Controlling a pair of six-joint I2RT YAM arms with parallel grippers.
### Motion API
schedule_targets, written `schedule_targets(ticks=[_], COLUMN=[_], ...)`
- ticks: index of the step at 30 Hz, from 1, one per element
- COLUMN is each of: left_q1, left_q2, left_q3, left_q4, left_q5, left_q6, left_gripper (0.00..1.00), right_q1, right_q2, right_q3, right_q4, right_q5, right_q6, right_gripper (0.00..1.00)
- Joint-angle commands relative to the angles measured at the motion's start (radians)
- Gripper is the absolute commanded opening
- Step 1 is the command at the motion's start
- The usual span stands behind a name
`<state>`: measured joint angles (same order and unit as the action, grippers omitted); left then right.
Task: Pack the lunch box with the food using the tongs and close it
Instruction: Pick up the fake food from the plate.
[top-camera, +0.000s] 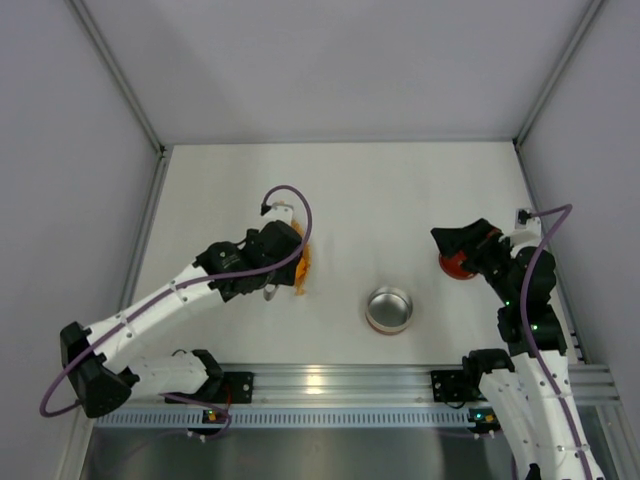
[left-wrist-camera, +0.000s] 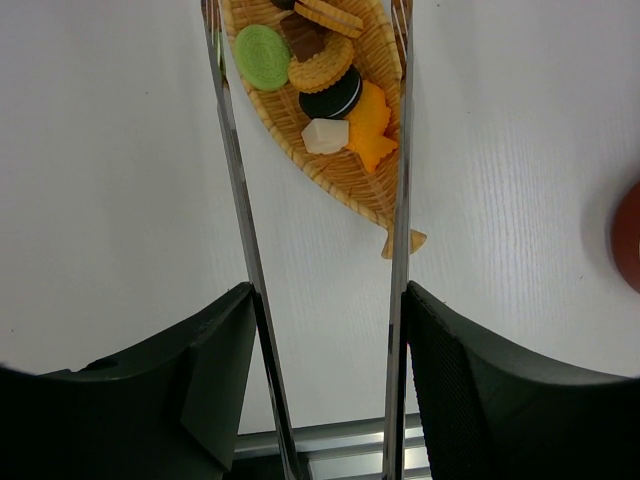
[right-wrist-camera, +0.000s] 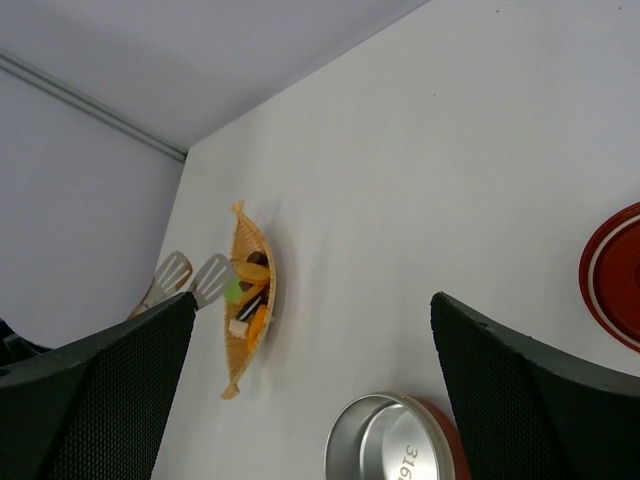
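Silver tongs (left-wrist-camera: 402, 200) flank basket (left-wrist-camera: 345, 180) edges (left gripper (left-wrist-camera: 328, 305) clamped); tin (top-camera: 389, 308) well apart.

The tongs (left-wrist-camera: 243, 240) are thin shiny metal. The fingers (left-wrist-camera: 200, 380) of the left gripper (left-wrist-camera: 328, 290) look like dull black plastic; the one at 3 o'clock has a bumpy mesh face. The basket (left-wrist-camera: 345, 182) is rough woven straw. The food (left-wrist-camera: 330, 95) looks smooth and dull. The lunch box (right-wrist-camera: 385, 445) is shiny silver metal, its lid (right-wrist-camera: 612, 275) glossy red. The table (left-wrist-camera: 100, 150) is matt white.
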<state>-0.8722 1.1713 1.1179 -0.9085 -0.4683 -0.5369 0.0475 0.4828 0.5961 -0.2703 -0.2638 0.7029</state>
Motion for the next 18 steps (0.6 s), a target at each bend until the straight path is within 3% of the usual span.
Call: schedule_targets(ticks=[1, 18], left_q1=[-0.001, 0.018], left_q2=[0.005, 0.094], left_q3=[-0.016, -0.029], left_q4=[0.037, 0.115], left_q5=[-0.010, -0.018], left_q6=[-0.008, 0.029], left_gripper=[0.64, 0.60], right_q1=[-0.011, -0.011], right_q2=[0.004, 0.002], right_q3=[-0.002, -0.004], right_q4=[0.071, 0.063], right_q5=[-0.011, -0.011], right_q6=[0.006, 0.003], right_gripper=[1.00, 0.99])
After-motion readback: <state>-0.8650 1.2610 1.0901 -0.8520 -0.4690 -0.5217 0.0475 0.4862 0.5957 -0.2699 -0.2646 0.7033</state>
